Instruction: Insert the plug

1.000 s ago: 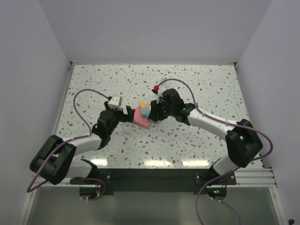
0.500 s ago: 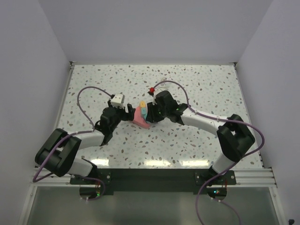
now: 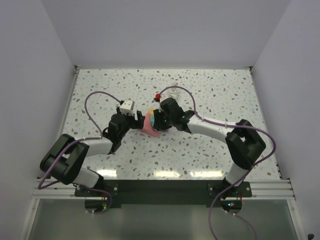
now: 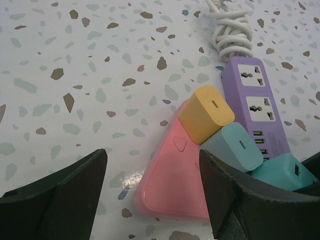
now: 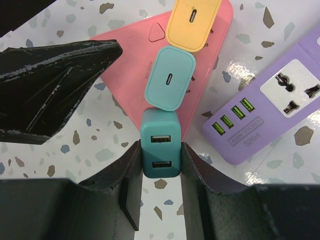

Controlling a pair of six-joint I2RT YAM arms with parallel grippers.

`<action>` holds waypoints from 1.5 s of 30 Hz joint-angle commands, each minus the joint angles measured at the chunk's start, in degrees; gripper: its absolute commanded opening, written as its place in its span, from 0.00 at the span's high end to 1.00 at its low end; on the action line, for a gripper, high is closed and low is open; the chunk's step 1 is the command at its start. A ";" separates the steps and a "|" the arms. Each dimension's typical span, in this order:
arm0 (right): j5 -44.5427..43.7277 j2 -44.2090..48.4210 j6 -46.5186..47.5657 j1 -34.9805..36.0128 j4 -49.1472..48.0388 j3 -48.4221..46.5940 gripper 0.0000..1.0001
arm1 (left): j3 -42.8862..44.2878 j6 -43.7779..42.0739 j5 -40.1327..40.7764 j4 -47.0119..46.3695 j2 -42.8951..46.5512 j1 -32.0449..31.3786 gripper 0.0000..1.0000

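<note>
A pink triangular power strip [image 3: 150, 127] lies on the speckled table. It also shows in the left wrist view [image 4: 175, 180] and the right wrist view [image 5: 127, 60]. A yellow plug [image 5: 194, 21] and a pale teal plug [image 5: 170, 78] sit in it. My right gripper [image 5: 160, 167] is shut on a darker teal plug with two USB ports [image 5: 160, 144]. It holds this plug over the strip's corner, touching the pale teal plug. I cannot tell if its prongs are in. My left gripper [image 4: 152, 200] is open, with the strip's wide end between its fingers [image 4: 65, 195].
A purple power strip [image 5: 270, 112] lies right beside the pink one, also seen in the left wrist view [image 4: 252, 107]. Its coiled white cable [image 4: 230, 27] lies behind it. A small red part [image 3: 158, 96] sits on my right gripper. White walls enclose the table.
My right gripper has moved left with the teal plug, up to the pink strip. My left gripper has shifted slightly toward the strip. The strip has stayed put.
</note>
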State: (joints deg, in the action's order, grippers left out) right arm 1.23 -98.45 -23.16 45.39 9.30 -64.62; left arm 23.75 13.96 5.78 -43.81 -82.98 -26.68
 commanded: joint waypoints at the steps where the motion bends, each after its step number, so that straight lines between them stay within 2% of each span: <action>1: -3.60 -0.95 -0.40 0.49 0.28 -2.88 1.00 | 2.35 -0.68 -1.21 -0.40 -1.21 0.31 0.21; 12: -4.84 -1.21 -1.19 1.20 0.63 -2.53 1.00 | 3.67 -0.86 -1.12 -0.48 -5.08 0.31 0.24; 23: -4.49 -0.42 -3.03 1.46 -1.56 -2.35 1.00 | 5.25 0.10 -2.35 0.30 -8.86 0.31 0.34; 31: -5.71 -1.39 -3.56 2.07 -1.31 -3.14 1.00 | 5.08 3.80 -2.53 2.24 -9.30 0.31 0.38; 45: -10.29 -0.86 -4.53 2.95 1.51 -2.09 1.00 | 2.10 6.34 -4.02 0.48 -8.52 0.31 0.46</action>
State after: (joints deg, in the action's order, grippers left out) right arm -5.52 -99.50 -26.81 48.25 9.74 -65.67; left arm 27.20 19.11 2.55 -42.70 -91.83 -26.68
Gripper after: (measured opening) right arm 0.342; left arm 0.548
